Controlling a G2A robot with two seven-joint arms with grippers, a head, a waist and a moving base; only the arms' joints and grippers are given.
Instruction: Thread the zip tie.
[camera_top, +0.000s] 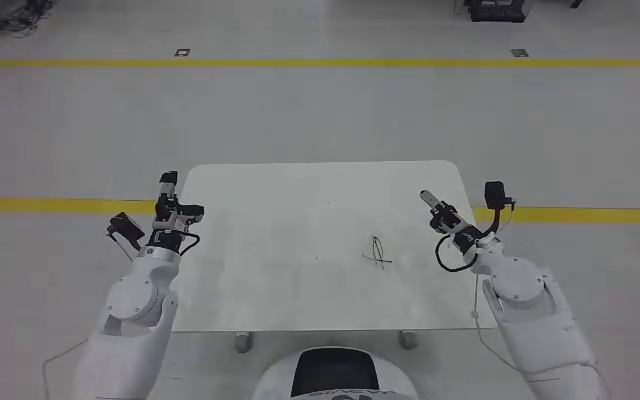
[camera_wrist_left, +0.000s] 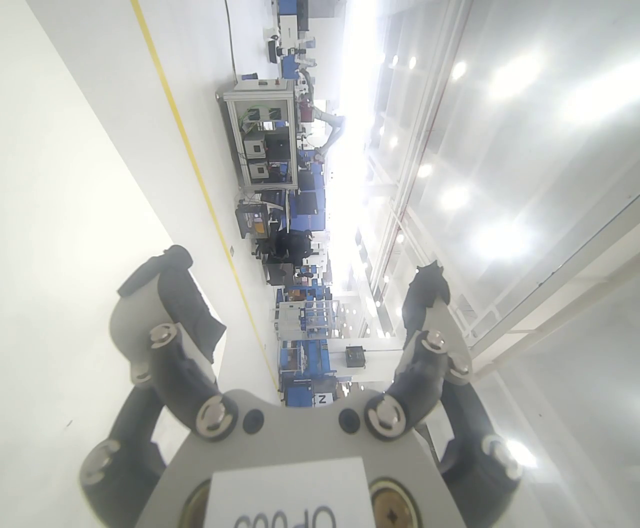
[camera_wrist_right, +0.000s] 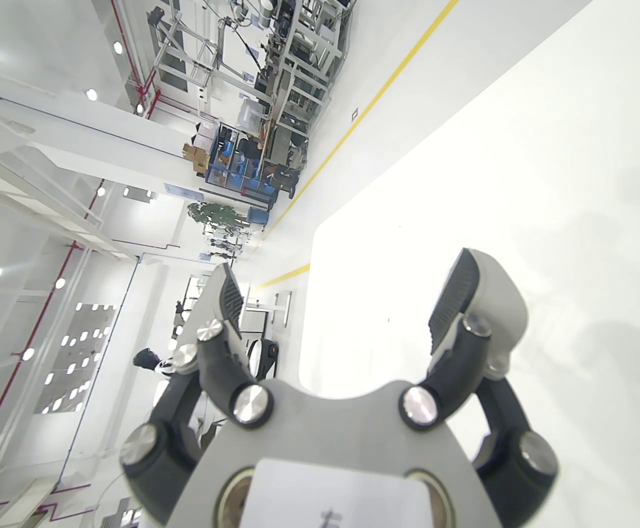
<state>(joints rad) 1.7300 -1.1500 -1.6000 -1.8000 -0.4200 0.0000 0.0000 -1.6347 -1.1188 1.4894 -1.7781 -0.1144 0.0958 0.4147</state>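
A thin black zip tie (camera_top: 376, 253) lies bent into a loop on the white table (camera_top: 300, 210), right of its middle. My left gripper (camera_top: 166, 197) hovers at the table's left edge, well away from the tie; in the left wrist view it (camera_wrist_left: 300, 265) is open with nothing between its fingers. My right gripper (camera_top: 431, 201) hovers over the table's right edge, a short way beyond and to the right of the tie. The right wrist view shows it (camera_wrist_right: 345, 280) open and empty, with the table's corner behind it.
Yellow floor lines (camera_top: 320, 63) run behind the table and past both its sides. Racks and workstations (camera_wrist_left: 265, 140) stand far off in the room.
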